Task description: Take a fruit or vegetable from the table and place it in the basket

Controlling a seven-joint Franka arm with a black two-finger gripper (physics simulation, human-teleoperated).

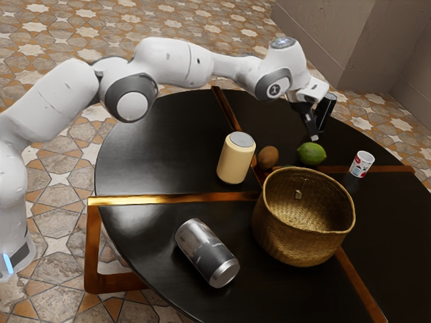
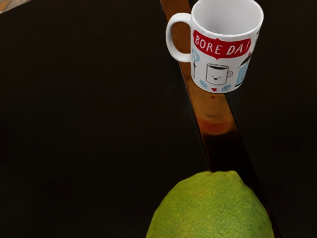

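My gripper [image 1: 314, 137] hangs just above the green lime [image 1: 312, 154], pointing down toward the table [image 1: 155, 155]. A brown, kiwi-like fruit [image 1: 268, 157] lies beside the lime, toward the exterior view's left. The woven basket [image 1: 301, 245] stands upright in front of both fruits in that view, its mouth facing up. From the hand, the lime [image 2: 213, 210] appears large at the lower edge of the wrist view. The lime rests on the table.
A white printed mug [image 1: 361, 164] stands past the lime; its handle shows on the mug [image 2: 220, 59] in the wrist view. A black cylinder [image 1: 326, 111] is behind the gripper. A cream canister [image 1: 236, 159] stands by the brown fruit, and a silver-black can [image 1: 205, 252] lies on its side.
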